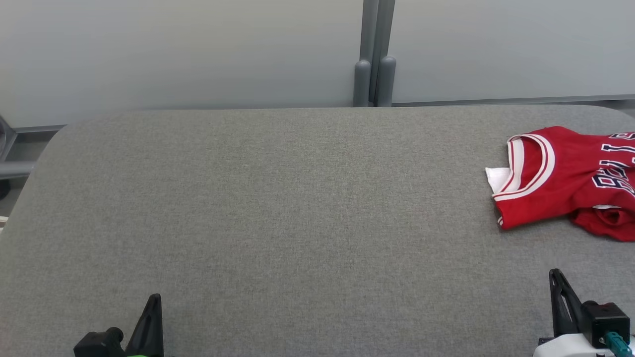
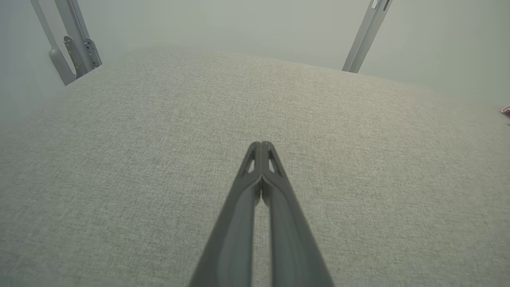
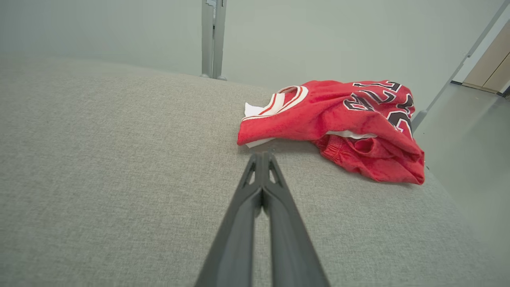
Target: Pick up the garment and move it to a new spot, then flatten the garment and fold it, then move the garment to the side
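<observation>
Right wrist view: red garment (image 3: 318, 115), lettering illegible; left end effector (image 2: 261, 145) and right end effector (image 3: 262, 155) closed, empty.

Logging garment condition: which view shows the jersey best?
Right wrist view: the whole crumpled jersey shows, unblocked. The head view crops it at the right edge; the left wrist view catches a red speck.

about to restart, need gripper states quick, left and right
Left gripper: closed, holding nothing.
Right gripper: closed, holding nothing, short of the jersey.
</observation>
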`<state>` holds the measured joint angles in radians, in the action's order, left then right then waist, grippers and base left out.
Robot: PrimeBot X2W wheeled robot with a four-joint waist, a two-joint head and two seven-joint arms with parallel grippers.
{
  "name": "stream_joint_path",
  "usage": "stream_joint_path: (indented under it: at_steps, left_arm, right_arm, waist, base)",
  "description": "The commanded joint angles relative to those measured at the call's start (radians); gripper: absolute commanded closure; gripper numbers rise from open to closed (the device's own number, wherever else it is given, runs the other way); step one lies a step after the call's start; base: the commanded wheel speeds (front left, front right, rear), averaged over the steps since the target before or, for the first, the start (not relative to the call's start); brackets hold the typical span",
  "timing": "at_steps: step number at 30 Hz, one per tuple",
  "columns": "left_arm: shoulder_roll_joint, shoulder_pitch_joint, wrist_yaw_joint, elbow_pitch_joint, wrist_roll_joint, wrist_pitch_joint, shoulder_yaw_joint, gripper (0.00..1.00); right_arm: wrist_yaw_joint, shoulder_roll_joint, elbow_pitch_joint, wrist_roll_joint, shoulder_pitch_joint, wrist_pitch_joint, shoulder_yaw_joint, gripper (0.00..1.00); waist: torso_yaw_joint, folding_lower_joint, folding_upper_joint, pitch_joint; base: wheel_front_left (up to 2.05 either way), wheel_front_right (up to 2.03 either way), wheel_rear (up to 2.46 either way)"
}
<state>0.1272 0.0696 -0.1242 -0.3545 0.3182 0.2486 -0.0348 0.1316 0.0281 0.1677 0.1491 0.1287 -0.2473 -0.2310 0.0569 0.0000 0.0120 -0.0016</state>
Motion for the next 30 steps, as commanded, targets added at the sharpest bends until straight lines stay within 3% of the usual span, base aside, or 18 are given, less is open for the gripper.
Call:
stream_joint_path:
  at_steps: [1,16,30]
  left_arm:
    - [0.003,-0.015,0.000,0.013,0.032,-0.007,0.007,1.00]
    - [-0.013,-0.051,-0.002,0.033,0.285,-0.077,0.034,1.00]
    - [-0.025,-0.078,-0.003,0.047,0.471,-0.129,0.053,1.00]
  right_arm:
    - [0.000,0.006,-0.002,-0.038,-0.023,0.012,-0.010,1.00]
    - [0.000,0.010,0.004,-0.389,-0.059,0.079,0.021,1.00]
    - [0.000,0.013,0.013,-0.641,-0.090,0.128,0.039,1.00]
  waist:
    - [0.000,0.0000,-0.0002,0.000]
    - [-0.007,0.0000,-0.0016,0.001]
    - [-0.013,0.0000,-0.0029,0.001]
  base:
    - [0.00,0.00,0.00]
    - [0.00,0.00,0.00]
    - [0.00,0.00,0.00]
